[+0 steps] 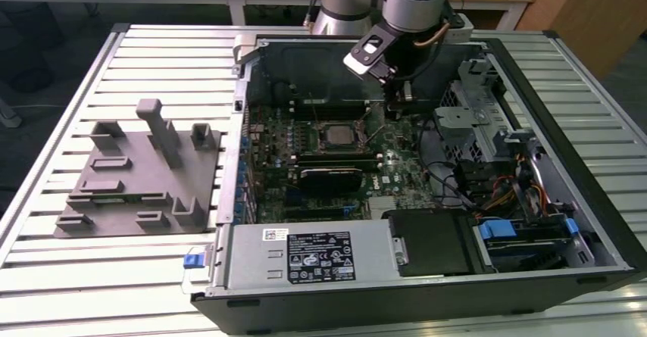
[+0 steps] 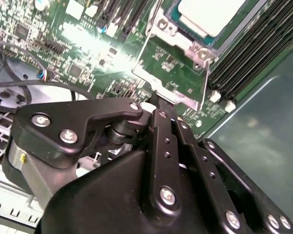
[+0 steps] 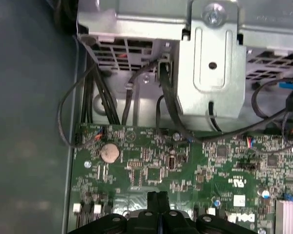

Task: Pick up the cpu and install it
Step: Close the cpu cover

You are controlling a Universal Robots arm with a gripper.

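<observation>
The cpu [image 1: 337,134] lies flat in the socket in the middle of the motherboard [image 1: 395,182], inside the open computer case. Its silver top [image 2: 210,14] shows in the second wrist view, framed by the metal socket bracket [image 2: 173,68]. My gripper [image 1: 401,108] hangs just above the board, a little to the exterior view's right of the socket. In the first wrist view its two black fingertips [image 3: 153,199] press together with nothing between them. They sit close to the bracket's edge; contact cannot be told.
A grey fixture tray [image 1: 132,178] with upright posts stands on the slatted table at the exterior view's left. In the case are a metal drive cage [image 1: 483,121], black cables [image 3: 168,105], a power supply [image 1: 303,255] and memory slots [image 2: 256,53].
</observation>
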